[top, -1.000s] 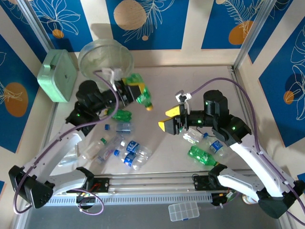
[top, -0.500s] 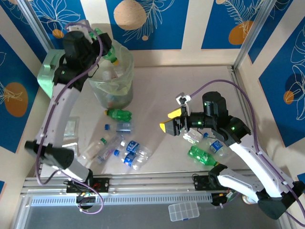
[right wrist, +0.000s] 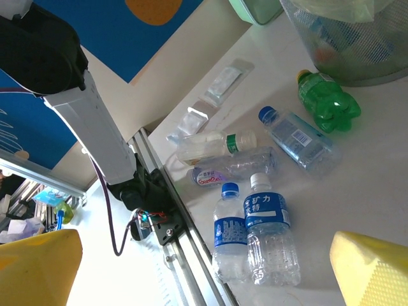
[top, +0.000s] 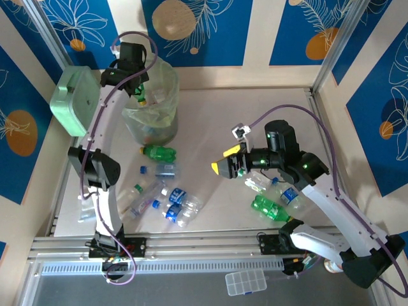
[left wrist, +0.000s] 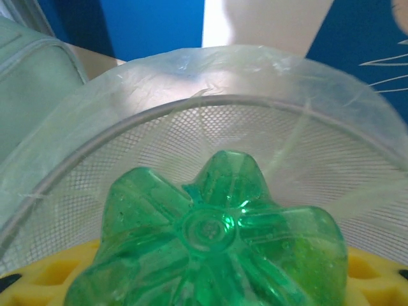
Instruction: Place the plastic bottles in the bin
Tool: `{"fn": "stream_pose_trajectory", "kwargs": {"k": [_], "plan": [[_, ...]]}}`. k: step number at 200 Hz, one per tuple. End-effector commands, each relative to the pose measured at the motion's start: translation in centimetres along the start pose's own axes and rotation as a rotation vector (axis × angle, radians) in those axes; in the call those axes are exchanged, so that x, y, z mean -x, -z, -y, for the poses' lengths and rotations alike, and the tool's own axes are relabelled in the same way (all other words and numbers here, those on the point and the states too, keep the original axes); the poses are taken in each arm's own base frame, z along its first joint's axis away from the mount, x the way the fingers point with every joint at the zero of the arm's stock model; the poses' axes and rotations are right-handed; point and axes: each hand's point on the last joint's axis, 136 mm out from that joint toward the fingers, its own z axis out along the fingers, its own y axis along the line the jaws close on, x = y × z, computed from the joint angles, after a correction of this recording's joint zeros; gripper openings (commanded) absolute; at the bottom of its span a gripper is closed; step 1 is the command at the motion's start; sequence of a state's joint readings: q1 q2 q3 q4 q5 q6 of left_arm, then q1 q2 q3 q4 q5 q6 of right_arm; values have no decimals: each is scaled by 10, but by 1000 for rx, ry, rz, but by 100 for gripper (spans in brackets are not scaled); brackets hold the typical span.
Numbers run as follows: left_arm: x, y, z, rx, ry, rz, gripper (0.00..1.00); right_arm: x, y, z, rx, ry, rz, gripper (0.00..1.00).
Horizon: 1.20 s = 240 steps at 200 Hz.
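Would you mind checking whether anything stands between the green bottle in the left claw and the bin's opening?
Nothing visible does: the green bottle, held in the left claw, hangs at the open mouth of the bin.

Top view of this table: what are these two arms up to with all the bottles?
The robot is clearing plastic bottles into the bin. The left fingers grip a green bottle right at the bin's open top, not yet released. The right fingers stand open above the table, holding nothing. More bottles lie there: another green bottle beside the bin, a cluster of clear bottles nearer the front, and a few bottles under the right arm.
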<state>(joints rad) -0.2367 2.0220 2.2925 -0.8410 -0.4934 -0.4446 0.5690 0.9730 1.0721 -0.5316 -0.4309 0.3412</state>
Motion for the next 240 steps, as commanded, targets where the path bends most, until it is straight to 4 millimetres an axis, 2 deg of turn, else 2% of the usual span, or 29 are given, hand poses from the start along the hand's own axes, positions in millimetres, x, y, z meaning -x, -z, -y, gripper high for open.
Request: {"fn": "stream_pose_trajectory", "kwargs": {"k": [1,29,65,86,105,119,147,184,215,240], "plan": [[7,-9,-22,126,-64,31,58,-4,-3,2,14,-4,-19,100],[-11,-32,-29,174,-86,-18,64,-3,-5,2,16,-6,-26,100],[-53,-66,-36,164,-56,-156,70,-3,-7,5,7,-3,-32,100],[-73,-80,-29,115,-48,-220,82,-3,-9,8,7,-4,-38,100],[-78,-83,-20,69,-26,-242,92,-4,-11,11,3,-11,-46,100],[-75,-80,-18,49,-18,-237,97,-3,-10,11,3,-10,-45,100],[-53,-62,-16,20,-20,-183,99,0,-6,8,-4,-3,-31,100],[-16,-20,-19,-25,12,-97,99,8,5,2,-24,20,4,100],[13,29,-27,-76,87,-28,99,13,15,-5,-34,32,25,100],[21,80,-9,-299,139,23,99,13,21,0,-89,6,41,100]]}}
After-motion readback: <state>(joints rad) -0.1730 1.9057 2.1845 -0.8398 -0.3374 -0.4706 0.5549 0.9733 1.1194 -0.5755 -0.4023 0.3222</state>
